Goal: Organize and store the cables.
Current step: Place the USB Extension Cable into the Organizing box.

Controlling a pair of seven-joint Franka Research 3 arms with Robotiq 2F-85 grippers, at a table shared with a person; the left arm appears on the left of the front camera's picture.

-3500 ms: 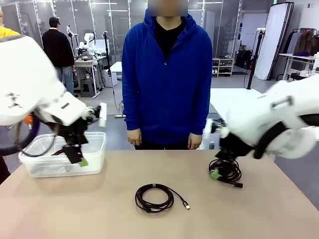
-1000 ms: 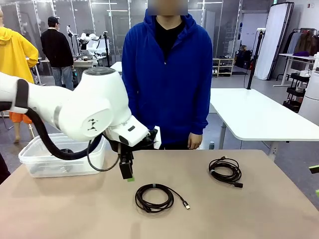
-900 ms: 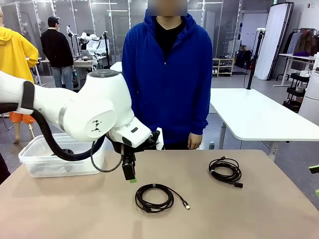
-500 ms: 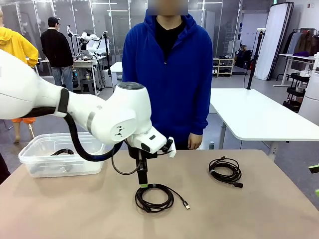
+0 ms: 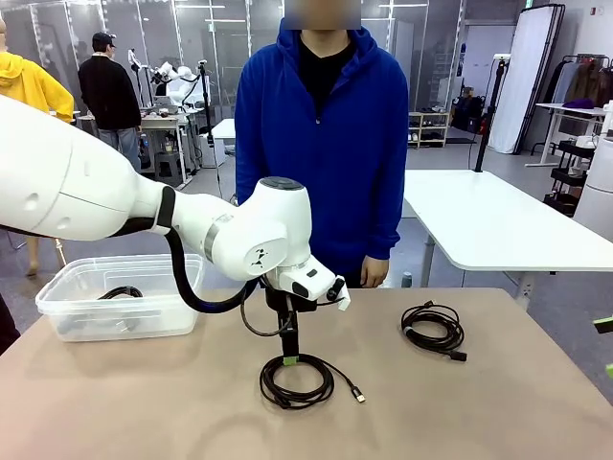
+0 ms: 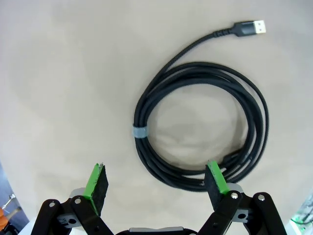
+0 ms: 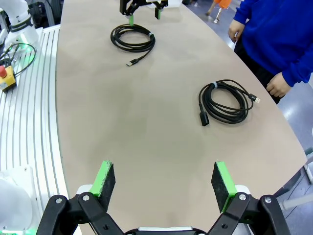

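Three black cables are here. One cable (image 6: 141, 149) lies in a round loop in the middle of the table (image 5: 479, 412). It has a small pale tie (image 6: 139, 132) on one side, and its plug (image 6: 254, 27) sticks out.

The left claw (image 6: 156, 181) points straight down over the far edge of this loop. Its two green fingers are wide apart. One finger (image 6: 215, 178) is right over the cord and the other is over bare table. It is above the cord, not touching it.

A second cable (image 7: 201, 100) lies in a loop farther to the right, near the person's hand (image 5: 374, 273).

A third cable (image 5: 120, 290) sits inside the clear box (image 5: 182, 264) at the left.

The right claw (image 7: 160, 183) hangs over bare table, fingers wide apart, holding nothing.
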